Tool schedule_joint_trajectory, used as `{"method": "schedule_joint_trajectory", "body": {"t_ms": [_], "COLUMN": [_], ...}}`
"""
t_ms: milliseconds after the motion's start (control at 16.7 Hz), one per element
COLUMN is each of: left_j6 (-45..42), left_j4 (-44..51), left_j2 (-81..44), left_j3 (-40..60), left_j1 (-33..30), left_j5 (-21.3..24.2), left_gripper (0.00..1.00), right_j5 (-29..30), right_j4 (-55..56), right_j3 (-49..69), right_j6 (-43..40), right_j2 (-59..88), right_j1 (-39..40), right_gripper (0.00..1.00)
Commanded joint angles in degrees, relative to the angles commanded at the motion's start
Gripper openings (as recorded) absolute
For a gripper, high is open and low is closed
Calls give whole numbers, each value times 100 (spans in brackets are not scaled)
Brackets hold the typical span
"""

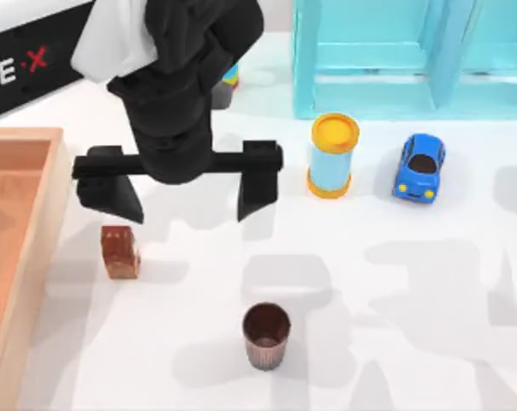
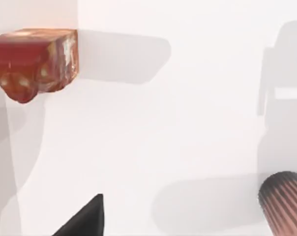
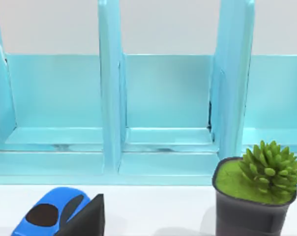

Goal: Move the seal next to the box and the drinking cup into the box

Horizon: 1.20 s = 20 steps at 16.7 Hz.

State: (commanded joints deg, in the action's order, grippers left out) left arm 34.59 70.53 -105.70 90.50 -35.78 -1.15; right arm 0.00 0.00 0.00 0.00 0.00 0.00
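Note:
The seal (image 1: 120, 251), a reddish-brown mottled block, stands on the table just right of the box (image 1: 38, 248), a shallow light-wood box with an orange-brown inside at the left edge. My left gripper (image 1: 188, 208) hovers open above the table just behind the seal, its fingers spread wide with nothing between them. The left wrist view shows the seal (image 2: 35, 61) and the ribbed side of the drinking cup (image 2: 283, 204). The dark brown drinking cup (image 1: 266, 335) stands upright near the front middle, apart from both. One dark finger (image 3: 87, 219) of my right gripper faces the shelf.
A turquoise shelf unit (image 1: 395, 60) stands at the back right. In front of it are a light-blue cylinder with a yellow top (image 1: 332, 156) and a blue toy car (image 1: 419, 167). A potted green plant (image 3: 256, 196) sits by the shelf.

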Motion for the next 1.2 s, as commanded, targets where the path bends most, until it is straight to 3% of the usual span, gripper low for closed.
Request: {"method": "schedule_joint_trajectory", "body": {"t_ms": [240,420,840,1200], "left_j6": [1205,1702,1736,1730], "left_j4": [135,175,68,-1267], "left_j2": [-388,-607,-633,-931], "left_j3": [246,365,262,-710], "left_j1": [-1216,-1732,-1763,-1765], "left_j5": [74,119,126,130], "left_gripper": [100,100,100,100], "right_j5": [0,0,0,0], "right_j4": [0,0,0,0], "right_j3": [0,0,0,0], "right_j6": [0,0,0,0], "right_j2": [0,0,0,0], "right_j1": [0,0,0,0], "right_gripper": [100,100,100,100]}}
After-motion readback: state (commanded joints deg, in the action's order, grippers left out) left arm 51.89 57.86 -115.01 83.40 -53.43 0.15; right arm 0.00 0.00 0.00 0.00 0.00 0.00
